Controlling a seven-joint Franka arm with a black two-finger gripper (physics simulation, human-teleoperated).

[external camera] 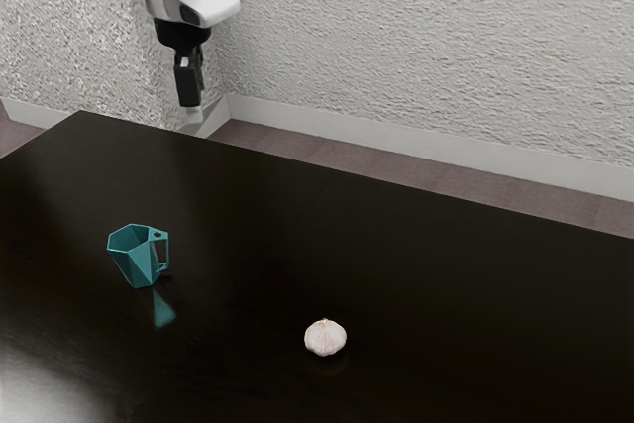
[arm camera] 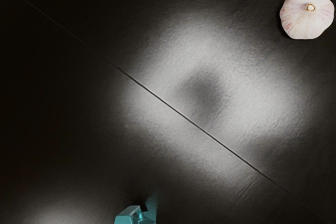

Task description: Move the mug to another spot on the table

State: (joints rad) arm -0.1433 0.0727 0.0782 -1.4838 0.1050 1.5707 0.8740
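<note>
A teal faceted mug [external camera: 139, 255] stands upright on the dark table [external camera: 416, 245], toward the exterior view's left, with its handle turned to the exterior view's right. My gripper [external camera: 190, 86] hangs high above the table's far edge, well up and behind the mug, touching nothing. In the wrist view a small teal part of the mug [arm camera: 134, 216] shows far below my hand.
A white garlic bulb [external camera: 325, 337] lies on the table, to the exterior view's right of the mug and nearer the front; in the wrist view the garlic bulb [arm camera: 307, 13] sits far from the mug. A textured wall rises behind the table.
</note>
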